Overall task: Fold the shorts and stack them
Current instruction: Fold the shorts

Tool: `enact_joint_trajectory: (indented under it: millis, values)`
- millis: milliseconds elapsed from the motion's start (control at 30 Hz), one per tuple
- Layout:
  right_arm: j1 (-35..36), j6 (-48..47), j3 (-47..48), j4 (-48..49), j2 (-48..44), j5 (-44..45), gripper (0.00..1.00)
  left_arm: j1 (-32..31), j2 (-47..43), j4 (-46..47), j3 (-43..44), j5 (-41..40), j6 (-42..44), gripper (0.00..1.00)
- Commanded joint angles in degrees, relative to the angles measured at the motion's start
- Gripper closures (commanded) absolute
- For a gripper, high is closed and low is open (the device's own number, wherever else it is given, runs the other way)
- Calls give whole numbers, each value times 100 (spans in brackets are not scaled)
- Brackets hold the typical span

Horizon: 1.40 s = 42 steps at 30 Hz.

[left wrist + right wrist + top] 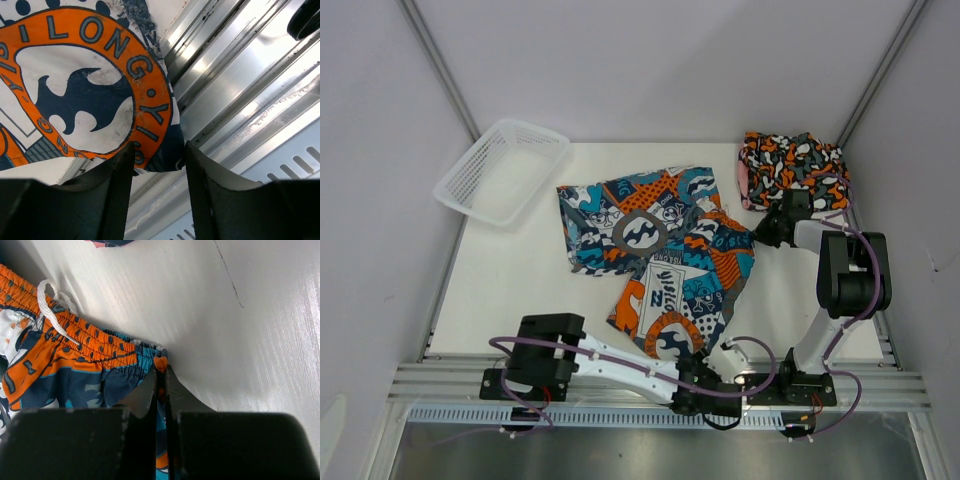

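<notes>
The teal-navy shorts (660, 255) with orange-white graphics lie spread flat in the middle of the table. My left gripper (698, 385) is at their near hem by the table's front edge. In the left wrist view it (159, 150) is open, and the hem corner (161, 159) sits between the fingertips, not pinched. My right gripper (770, 228) is shut on the corner of the shorts' orange waistband (161, 362), next to the white drawstring (52, 307). The black shorts (792, 165) with orange-white blotches lie folded at the back right. A pink edge (743, 185) shows beneath them.
A white mesh basket (505, 170) stands at the back left, tilted against the wall. Aluminium rails (240, 90) run along the table's front edge, right under the left gripper. Walls close in the left, right and back sides.
</notes>
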Motion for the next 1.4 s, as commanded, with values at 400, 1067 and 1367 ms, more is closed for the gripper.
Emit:
enact_joint_trajectory:
  millis: [400,1067,1367]
  values:
    - [-127,-51,-105,-159,21,24,100,-99,97,148,211,279,-51,86]
    - [-189,-42,395,-4034,-2800,1667,100,-582,-1089,1027,923,2292,178,100]
    - [-356,169,922,-4492,-2793,1704,100,145,-3442,431,-358,1528,-279,100]
